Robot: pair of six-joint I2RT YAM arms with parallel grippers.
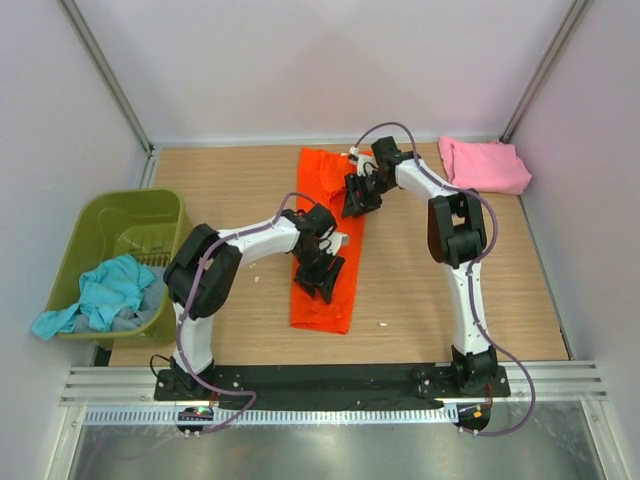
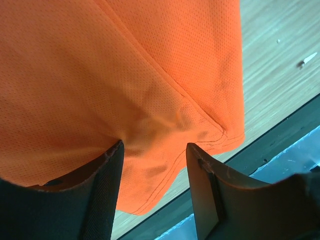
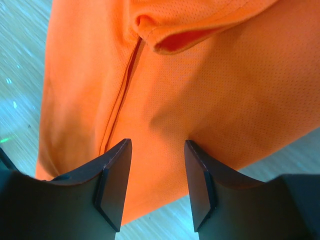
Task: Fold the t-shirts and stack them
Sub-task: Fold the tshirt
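A bright orange t-shirt (image 1: 325, 235) lies folded into a long narrow strip down the middle of the table. My left gripper (image 1: 322, 278) is open, its tips pressing down on the shirt's near part (image 2: 150, 100), close to the hem corner. My right gripper (image 1: 358, 200) is open too, its tips on the shirt's far part (image 3: 200, 85), beside a folded sleeve. Neither holds cloth between its fingers. A pale pink t-shirt (image 1: 485, 164) lies folded at the far right corner. A teal t-shirt (image 1: 100, 295) hangs over the tub's near rim.
An olive-green plastic tub (image 1: 125, 225) stands at the table's left edge, with grey cloth in it too. Bare wooden table (image 1: 420, 290) lies on both sides of the orange shirt. A black rail runs along the near edge (image 2: 280, 130).
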